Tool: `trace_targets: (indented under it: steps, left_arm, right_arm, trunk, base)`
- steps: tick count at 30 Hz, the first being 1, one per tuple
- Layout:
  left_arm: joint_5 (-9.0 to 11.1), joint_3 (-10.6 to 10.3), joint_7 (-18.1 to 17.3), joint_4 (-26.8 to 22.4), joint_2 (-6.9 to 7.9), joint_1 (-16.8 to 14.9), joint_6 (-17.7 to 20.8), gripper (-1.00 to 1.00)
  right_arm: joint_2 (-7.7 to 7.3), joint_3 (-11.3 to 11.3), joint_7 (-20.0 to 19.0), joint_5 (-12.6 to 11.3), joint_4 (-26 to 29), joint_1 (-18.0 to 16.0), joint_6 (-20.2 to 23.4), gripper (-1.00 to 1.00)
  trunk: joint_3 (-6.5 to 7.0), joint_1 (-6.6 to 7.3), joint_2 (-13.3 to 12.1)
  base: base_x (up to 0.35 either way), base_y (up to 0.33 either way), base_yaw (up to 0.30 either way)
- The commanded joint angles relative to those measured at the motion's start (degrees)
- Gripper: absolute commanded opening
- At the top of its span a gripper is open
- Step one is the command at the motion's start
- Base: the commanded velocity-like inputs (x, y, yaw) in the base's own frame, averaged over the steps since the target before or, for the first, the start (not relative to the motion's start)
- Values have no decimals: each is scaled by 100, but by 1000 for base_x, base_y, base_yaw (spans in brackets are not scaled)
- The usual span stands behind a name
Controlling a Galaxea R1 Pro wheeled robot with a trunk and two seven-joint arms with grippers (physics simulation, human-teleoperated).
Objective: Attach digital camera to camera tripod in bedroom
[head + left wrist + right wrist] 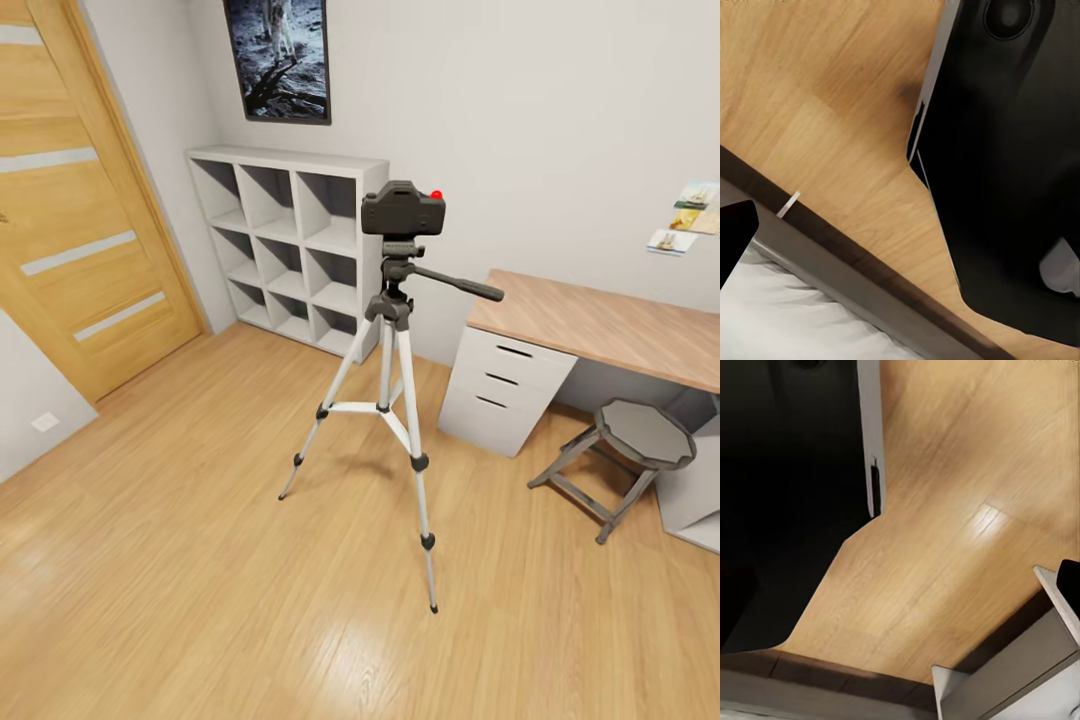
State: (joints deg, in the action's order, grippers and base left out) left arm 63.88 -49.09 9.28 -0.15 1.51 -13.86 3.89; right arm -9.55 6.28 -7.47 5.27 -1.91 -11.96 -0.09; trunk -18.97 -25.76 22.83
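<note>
Digital camera [403, 209] sits on top of the camera tripod [392, 400], red button up — tripod stands mid-floor w/ legs spread on the wood planks, between the white cube shelf [290, 245] & the desk [600, 322]. Octagonal stool [640, 440] by the desk. Jaw state — can't tell for either gripper.

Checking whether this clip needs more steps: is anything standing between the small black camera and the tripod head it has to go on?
Nothing visible does. The black boxy digital camera with the red button already sits directly on the dark grey head of the silver-legged camera tripod, out on the light wood plank floor.
</note>
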Motion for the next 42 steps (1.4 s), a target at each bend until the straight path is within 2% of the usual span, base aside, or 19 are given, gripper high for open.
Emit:
trace_targets:
  steps: [1, 11, 15, 23, 29, 42]
  left_arm:
    - [36, -48, 17, -3, 0, -3, 24, 100]
    - [36, -48, 13, -3, 2, 19, 9, 100]
    - [36, -48, 13, -3, 1, 22, -63, 100]
    - [30, -49, 25, -3, 3, 31, -551, 100]
    - [22, -50, 29, -15, 18, 32, -701, 100]
    - [-14, -84, 30, -76, 25, 32, -797, 100]
  right_arm:
    - [-3, 48, -10, 53, -11, -5, -3, 100]
    - [6, 48, 7, 45, -11, 78, -29, 100]
    - [49, 48, 10, 45, -11, 160, -167, 100]
    - [114, 48, 35, 44, -11, 211, -351, 100]
    - [125, 50, 48, 34, -11, 218, -377, 100]
    - [132, 57, 53, -364, -11, 220, -386, 100]
  trunk:
    - [1, -3, 9]
    - [96, -3, 9]
    - [133, -3, 9]
    - [209, -3, 9]
    - [265, -3, 9]
    - [388, -3, 9]
  base:
    - [0, 0, 0]
    - [0, 0, 0]
    - [0, 0, 0]
    - [0, 0, 0]
    - [0, 0, 0]
    - [0, 0, 0]
